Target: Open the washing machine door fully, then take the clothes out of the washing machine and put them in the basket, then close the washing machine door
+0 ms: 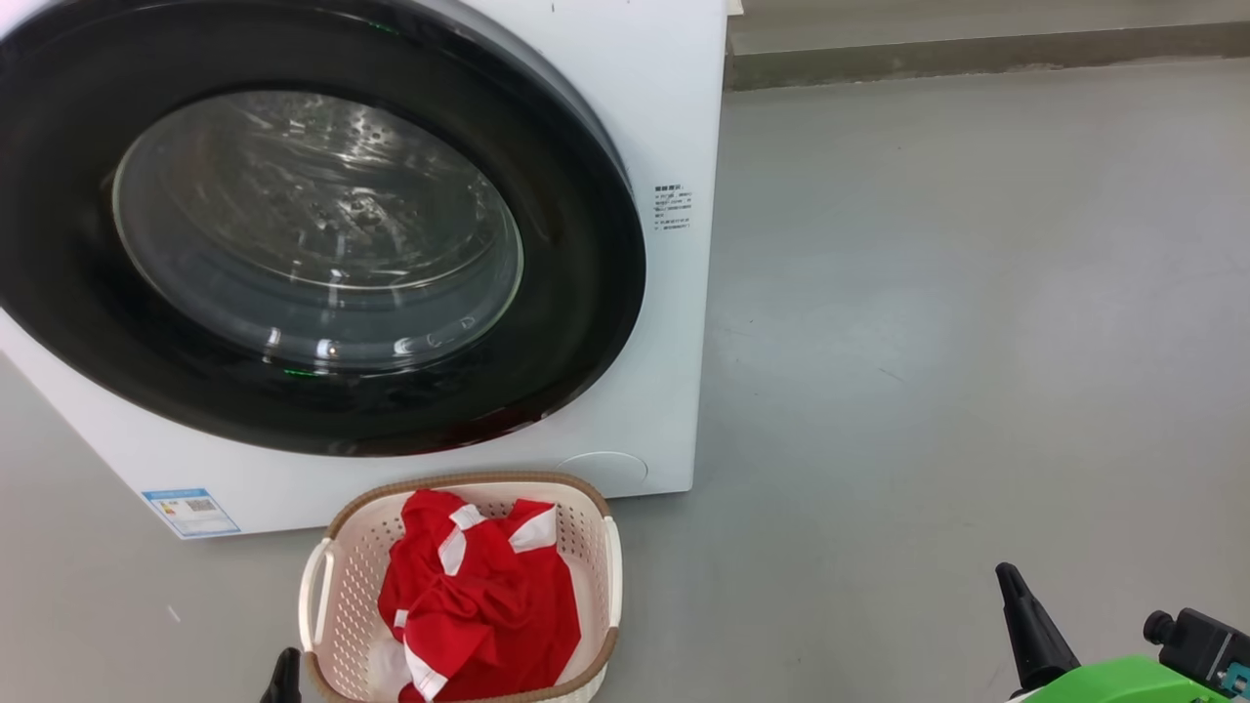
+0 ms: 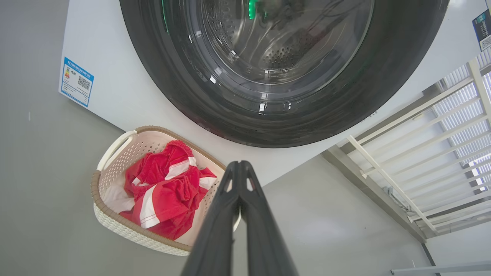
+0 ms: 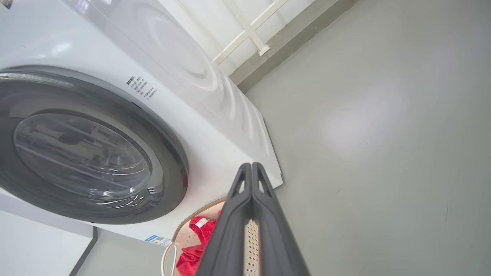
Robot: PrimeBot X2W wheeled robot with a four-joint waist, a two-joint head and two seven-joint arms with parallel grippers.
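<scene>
A white washing machine (image 1: 674, 98) stands on a grey floor (image 1: 928, 342). Its round door (image 1: 586, 293), black-rimmed with a glass window, sits shut flat against the front. Just before the machine, below the door, a small cream basket (image 1: 469, 481) with a brown rim rests on the floor. The red clothes (image 1: 479, 596) with white trim lie bundled inside it. The left hand (image 2: 239, 165) hangs close beside the basket, fingers pressed together, holding nothing. The right hand (image 3: 251, 166) is well off to the right, also closed and empty.
</scene>
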